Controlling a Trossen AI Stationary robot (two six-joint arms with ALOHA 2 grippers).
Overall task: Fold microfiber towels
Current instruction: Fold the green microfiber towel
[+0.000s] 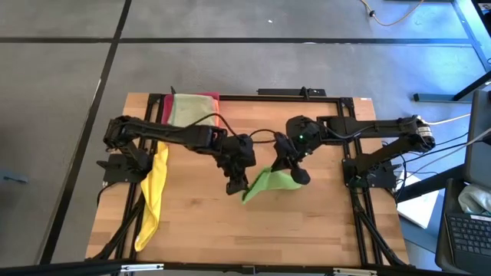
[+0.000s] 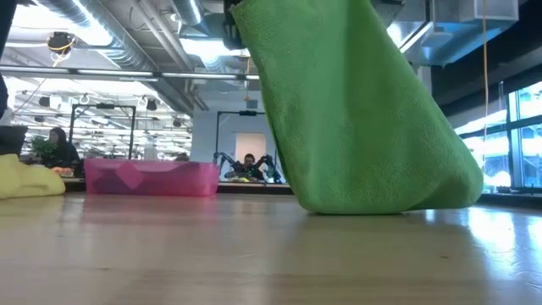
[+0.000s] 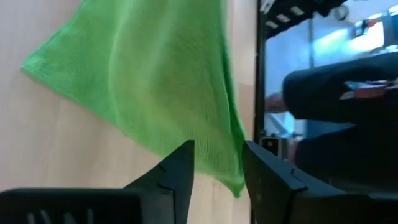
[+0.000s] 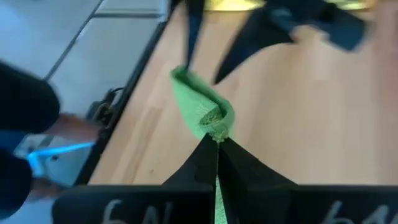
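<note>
Count from the high view: one bright green towel (image 1: 272,182) mid-tabletop, one yellow towel (image 1: 154,195) draped along the tabletop (image 1: 307,230) edge at 9 o'clock, one pale olive-green towel (image 1: 189,108) lying in the pink-red tray (image 1: 166,107) at 11 o'clock; the other cloths are not visible. Two arms, both over the centre. Right gripper (image 1: 299,176) sits at the green towel's 2 o'clock corner, fingers clenched on a pinched edge of the cloth; in the right wrist view the fabric bunches right at the tips of the closed fingers (image 4: 211,158) and runs away toward the other arm. Left gripper (image 1: 236,185) is at the towel's 9 o'clock side, fingers (image 3: 180,168) parted, with the towel's edge hanging down into the gap between them; cannot tell whether they actually pinch it. The low view shows the green towel lifted, hanging as a sheet with its lower fold touching the tabletop, the tray and the yellow towel off at 9 o'clock behind it. People are seated in the room far behind the tabletop.
</note>
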